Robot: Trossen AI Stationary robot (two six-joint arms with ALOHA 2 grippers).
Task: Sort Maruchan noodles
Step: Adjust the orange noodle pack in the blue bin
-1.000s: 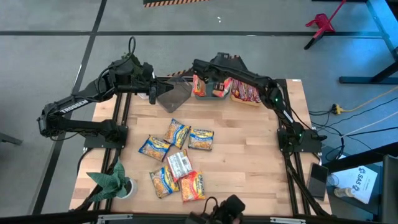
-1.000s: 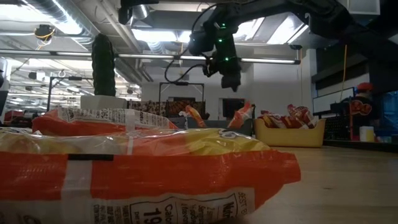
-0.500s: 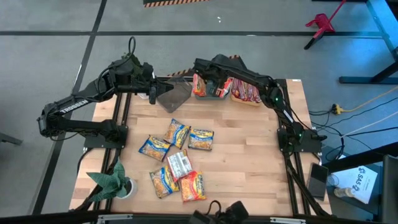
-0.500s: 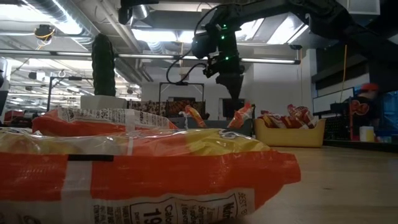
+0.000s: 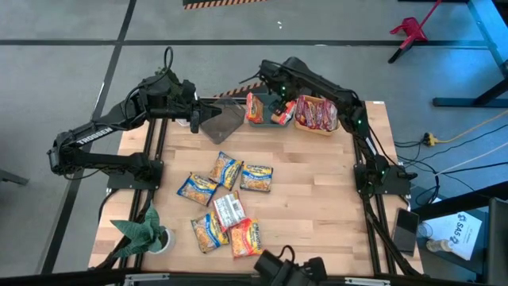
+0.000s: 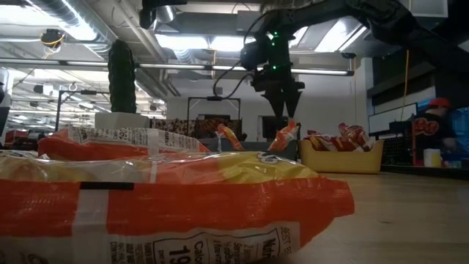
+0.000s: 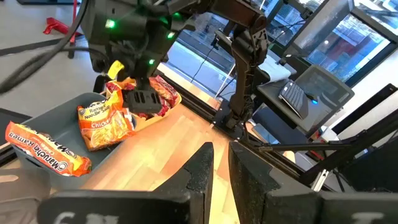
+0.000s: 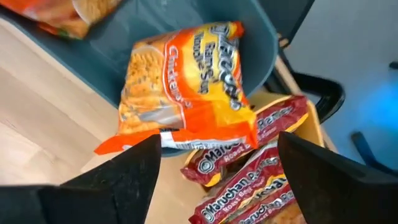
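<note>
While spread wide above the teal bin [image 5: 268,111], the right gripper [image 6: 282,110] holds nothing — the orange packet [image 8: 186,93] lies in that bin, leaning near the red packets in the yellow bin [image 5: 316,127]. A second ago these fingers were shut and higher over the bin. Step in hand, by judgement: coming down open to grasp the orange packet. Next move: close on that packet in the teal bin. Left gripper [image 7: 214,171]: fingers nearly together, empty, waiting by the grey bin [image 5: 222,121].
</note>
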